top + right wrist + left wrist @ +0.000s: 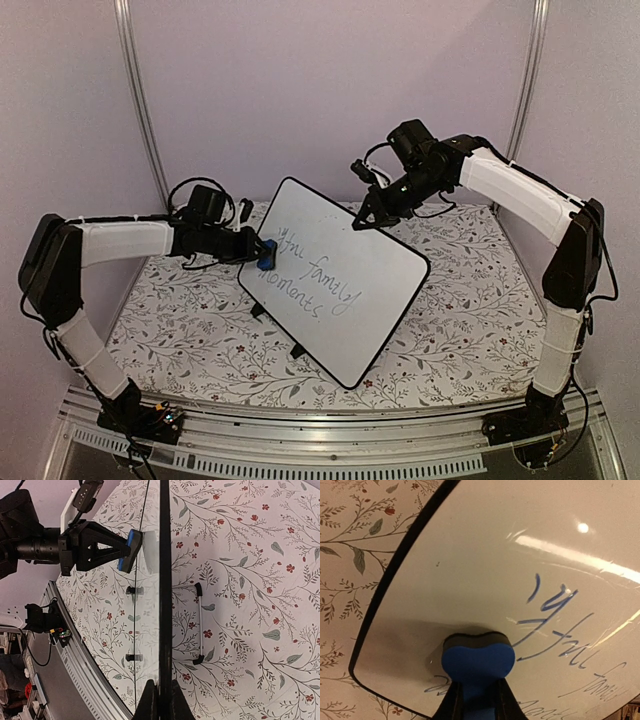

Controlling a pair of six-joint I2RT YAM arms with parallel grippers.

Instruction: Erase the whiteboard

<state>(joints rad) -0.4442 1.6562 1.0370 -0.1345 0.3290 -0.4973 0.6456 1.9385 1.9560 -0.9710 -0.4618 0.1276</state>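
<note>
the left gripper [258,250] is clamped on a small blue foam eraser block [477,659] with a grey felt face, pressed against the large white black-framed rectangular whiteboard [350,310] near its left corner. the right gripper [362,222] is pinched shut on the board's upper edge; the board stands tilted mid-table on a floral-patterned tablecloth [470,300], handwriting [320,278] across its face.
</note>
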